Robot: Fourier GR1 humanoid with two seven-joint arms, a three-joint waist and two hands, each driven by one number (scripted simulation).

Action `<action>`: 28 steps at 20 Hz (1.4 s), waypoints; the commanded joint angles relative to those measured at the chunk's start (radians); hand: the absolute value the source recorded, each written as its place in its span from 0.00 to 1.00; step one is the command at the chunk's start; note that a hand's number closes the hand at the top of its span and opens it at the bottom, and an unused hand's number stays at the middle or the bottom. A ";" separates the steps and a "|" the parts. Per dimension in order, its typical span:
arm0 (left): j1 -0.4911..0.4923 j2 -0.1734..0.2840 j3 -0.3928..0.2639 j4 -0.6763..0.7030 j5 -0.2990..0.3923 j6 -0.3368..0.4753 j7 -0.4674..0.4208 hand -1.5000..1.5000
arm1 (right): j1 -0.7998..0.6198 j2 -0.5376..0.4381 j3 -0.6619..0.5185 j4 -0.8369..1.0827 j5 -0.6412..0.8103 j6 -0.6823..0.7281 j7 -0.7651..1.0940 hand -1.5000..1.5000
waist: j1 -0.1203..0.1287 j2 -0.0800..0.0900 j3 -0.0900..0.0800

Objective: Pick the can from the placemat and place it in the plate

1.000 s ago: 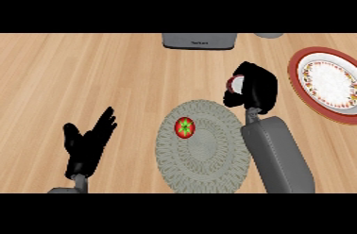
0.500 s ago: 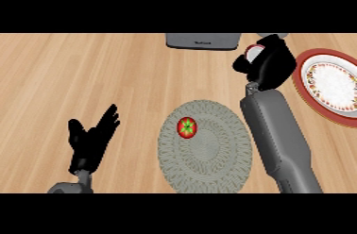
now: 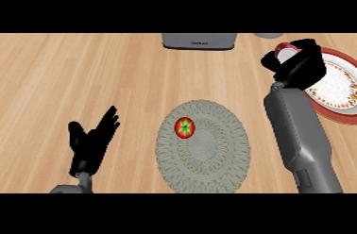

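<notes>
can (image 3: 284,51) moved rt, within curled fingers (image 3: 273,61).

Wooden counter (image 3: 83,77), placemat (image 3: 209,148), plate (image 3: 338,87), grey box (image 3: 199,41)

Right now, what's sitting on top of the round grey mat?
A small red and green thing sits on the placemat, left of its middle. The rest of the mat looks bare.
</notes>
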 commanded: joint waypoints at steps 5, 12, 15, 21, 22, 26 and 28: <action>0.015 0.002 -0.010 -0.062 -0.005 0.007 0.037 0.50 | 0.040 -0.160 -0.138 0.215 -0.033 -0.299 -0.060 1.00 | 0.005 0.002 0.002; 0.008 0.003 0.010 0.029 -0.011 -0.009 -0.031 0.50 | 0.035 -0.300 -0.160 0.326 -0.374 -0.330 -0.353 1.00 | 0.002 0.003 0.003; 0.014 0.009 0.023 -0.007 0.010 -0.017 -0.013 0.50 | 0.038 -0.356 -0.166 0.327 -0.502 -0.289 -0.467 1.00 | 0.007 0.003 0.004; -0.019 -0.008 0.003 -0.023 -0.006 0.005 0.035 0.50 | 0.066 -0.434 -0.249 0.411 -0.667 -0.093 -0.503 1.00 | 0.005 0.011 0.007; -0.024 -0.010 0.000 -0.017 -0.013 0.006 0.019 0.50 | 0.027 -0.477 -0.235 0.484 -0.625 0.001 -0.478 0.00 | 0.021 0.016 0.005; -0.016 -0.013 -0.004 -0.026 0.002 -0.011 0.026 0.50 | 0.065 -0.449 -0.279 0.499 -0.736 0.089 -0.620 0.00 | 0.021 0.014 0.009; 0.013 -0.011 -0.006 -0.030 -0.010 -0.004 0.006 0.50 | 0.068 -0.455 -0.313 0.479 -0.797 0.134 -0.720 0.00 | 0.022 0.012 0.010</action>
